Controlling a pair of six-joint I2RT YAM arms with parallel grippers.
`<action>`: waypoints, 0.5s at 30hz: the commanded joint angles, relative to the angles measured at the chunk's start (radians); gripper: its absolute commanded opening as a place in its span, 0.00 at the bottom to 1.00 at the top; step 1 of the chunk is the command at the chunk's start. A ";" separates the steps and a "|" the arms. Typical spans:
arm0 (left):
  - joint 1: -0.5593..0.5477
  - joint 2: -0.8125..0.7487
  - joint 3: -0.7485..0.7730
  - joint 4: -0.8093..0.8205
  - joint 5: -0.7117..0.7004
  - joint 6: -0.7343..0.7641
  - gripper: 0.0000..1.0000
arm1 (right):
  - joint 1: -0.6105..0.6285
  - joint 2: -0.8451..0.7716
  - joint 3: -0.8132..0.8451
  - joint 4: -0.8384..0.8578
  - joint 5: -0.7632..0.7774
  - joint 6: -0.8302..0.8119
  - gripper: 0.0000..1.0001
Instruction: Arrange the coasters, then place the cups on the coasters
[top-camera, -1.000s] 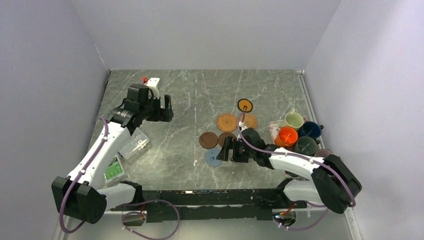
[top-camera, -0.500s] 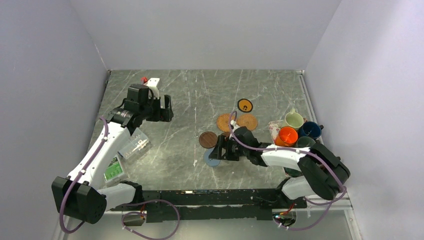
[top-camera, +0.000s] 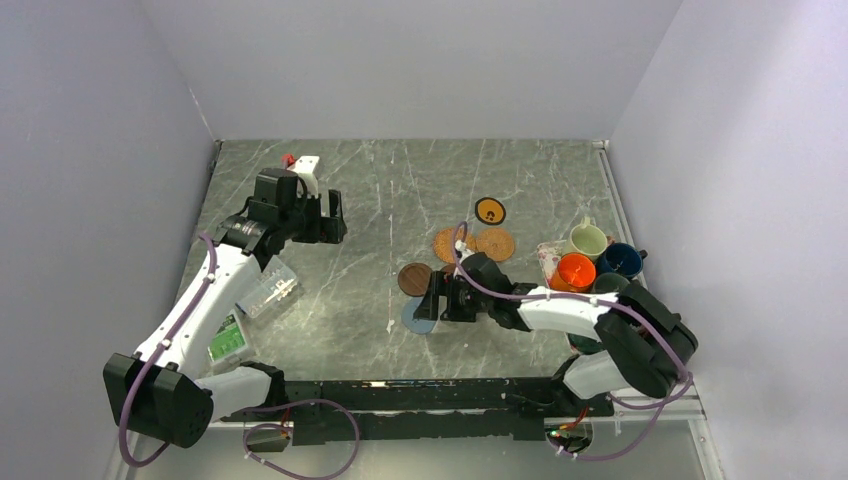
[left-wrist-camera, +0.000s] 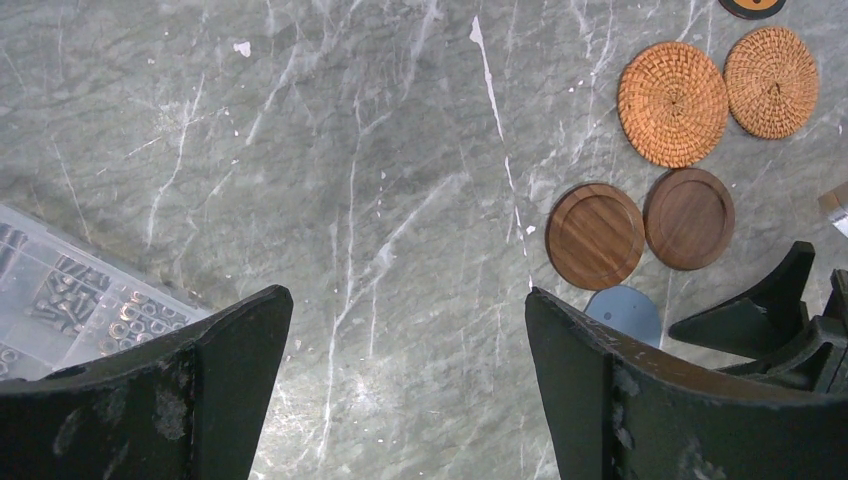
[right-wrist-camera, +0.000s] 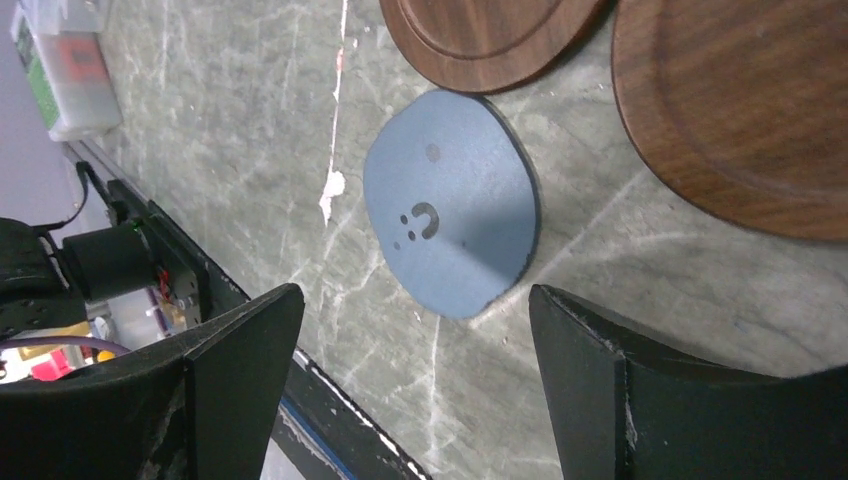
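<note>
The blue-grey coaster (right-wrist-camera: 452, 230) lies flat on the marble just ahead of my right gripper (right-wrist-camera: 415, 300), which is open and empty low over the table. Two dark brown coasters (right-wrist-camera: 480, 35) (right-wrist-camera: 740, 110) lie beyond it. From above, the right gripper (top-camera: 441, 298) covers one brown coaster, beside the other (top-camera: 414, 279) and the blue-grey coaster (top-camera: 416, 319). Two tan woven coasters (left-wrist-camera: 672, 103) (left-wrist-camera: 770, 68) and the orange, black-rimmed coaster (top-camera: 490, 210) lie further back. The orange (top-camera: 575, 271), cream (top-camera: 588, 240), dark blue (top-camera: 620, 260) and dark green (top-camera: 606, 286) cups cluster at the right. My left gripper (top-camera: 334, 218) hovers open and empty at the far left.
A clear plastic box (top-camera: 268, 290) of small hardware and a green-labelled box (top-camera: 228, 340) lie by the left arm. A small white and red item (top-camera: 305, 163) sits at the back left. A floral-patterned piece (top-camera: 548, 258) stands beside the cups. Walls enclose the table.
My right gripper has slid left over the brown coaster towards the blue-grey coaster, which has shifted slightly left. The left arm has not moved.
</note>
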 joint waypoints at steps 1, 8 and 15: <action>0.004 -0.036 -0.006 0.029 -0.012 0.016 0.93 | 0.004 -0.081 0.068 -0.190 0.084 -0.046 0.90; 0.004 -0.047 -0.015 0.037 -0.025 0.013 0.93 | -0.010 -0.242 0.307 -0.654 0.346 -0.176 0.94; 0.004 -0.046 -0.021 0.042 -0.040 0.012 0.93 | -0.250 -0.276 0.552 -0.920 0.441 -0.328 0.95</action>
